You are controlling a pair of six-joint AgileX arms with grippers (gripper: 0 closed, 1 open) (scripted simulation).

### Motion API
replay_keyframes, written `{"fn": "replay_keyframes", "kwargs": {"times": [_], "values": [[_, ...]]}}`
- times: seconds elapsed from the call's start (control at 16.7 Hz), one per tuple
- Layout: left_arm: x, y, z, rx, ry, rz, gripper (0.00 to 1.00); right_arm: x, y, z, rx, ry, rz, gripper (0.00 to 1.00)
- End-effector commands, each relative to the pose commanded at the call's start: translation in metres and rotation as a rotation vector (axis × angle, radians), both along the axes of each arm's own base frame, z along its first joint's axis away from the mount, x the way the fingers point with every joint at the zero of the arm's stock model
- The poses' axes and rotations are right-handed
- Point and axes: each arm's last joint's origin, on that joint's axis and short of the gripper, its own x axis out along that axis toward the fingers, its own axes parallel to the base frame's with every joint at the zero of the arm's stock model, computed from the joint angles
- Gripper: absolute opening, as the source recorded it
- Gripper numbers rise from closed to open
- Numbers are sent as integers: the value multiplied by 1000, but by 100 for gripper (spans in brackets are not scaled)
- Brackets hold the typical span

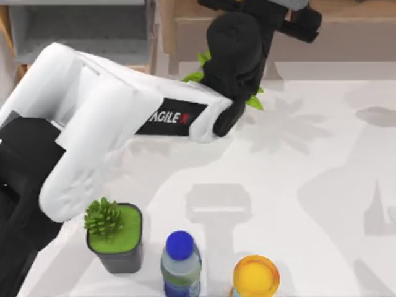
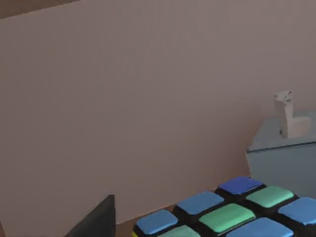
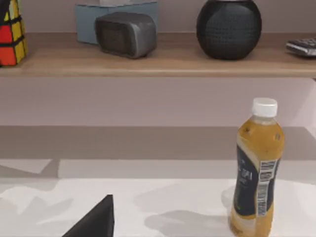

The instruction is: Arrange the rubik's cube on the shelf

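The left arm reads "AGILE" on black.

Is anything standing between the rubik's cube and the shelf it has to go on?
Nothing visible does. The rubik's cube already appears to rest on the shelf, apart from the grey box beside it.

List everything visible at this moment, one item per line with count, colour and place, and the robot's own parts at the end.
rubik's cube: 1, red, yellow, orange, blue and green tiles, on the shelf.
shelf: 1, tan wood, at the table's far edge.
grey box-like device: 1, on the shelf.
black sphere: 1, on the shelf.
yellow-liquid bottle: 1, white cap, on the table.
blue-capped bottle: 1, near edge.
yellow-topped object: 1, near edge.
potted plant: 1, green, dark pot, near edge.
left arm: white, reaching to the shelf.
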Motion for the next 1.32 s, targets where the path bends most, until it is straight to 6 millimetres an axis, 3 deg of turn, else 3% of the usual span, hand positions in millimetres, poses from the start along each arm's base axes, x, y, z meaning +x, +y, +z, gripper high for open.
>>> {"fn": "replay_keyframes", "kwargs": {"times": [0.18,0.3,0.6,0.9,1.14,1.32], "values": [[-13,46,3,168,-79,-86,100,0,0,0,0,0,0,100],[-22,87,0,294,-131,-124,100,0,0,0,0,0,0,100],[-53,218,-28,625,-188,-121,100,0,0,0,0,0,0,100],[-113,343,-63,902,-123,-22,100,0,0,0,0,0,0,100],[-161,414,-79,1063,-46,110,100,0,0,0,0,0,0,100],[-181,458,-83,1173,-7,241,100,0,0,0,0,0,0,100]]}}
